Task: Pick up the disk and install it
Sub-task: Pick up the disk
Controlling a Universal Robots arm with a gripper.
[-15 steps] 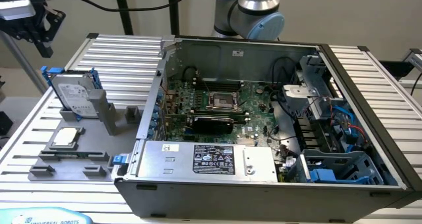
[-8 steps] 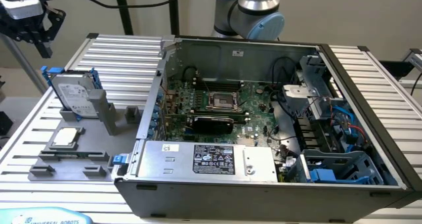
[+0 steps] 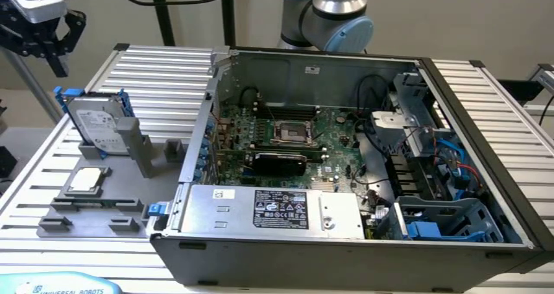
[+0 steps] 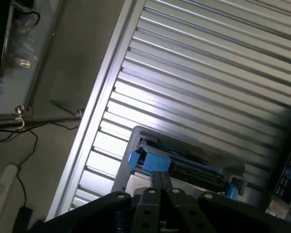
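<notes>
The disk (image 3: 98,122), a silver-grey drive with a white label in a blue carrier, stands on edge in a grey holder (image 3: 130,152) at the exterior view's left. My gripper (image 3: 57,59) hangs in the air above it and further toward the exterior view's left, with nothing in it. In the wrist view the gripper (image 4: 160,178) has its two fingers pressed together, shut on nothing. Beyond the fingertips that view looks down on the disk's (image 4: 184,164) upper edge and blue carrier.
An open computer case (image 3: 303,70) takes up the middle and right, with the motherboard (image 3: 290,135), a labelled grey power supply (image 3: 272,211) and a blue drive bay (image 3: 445,219). A small silver chip (image 3: 88,179) lies on the grey fixture. The ribbed metal table (image 3: 165,73) surrounds everything.
</notes>
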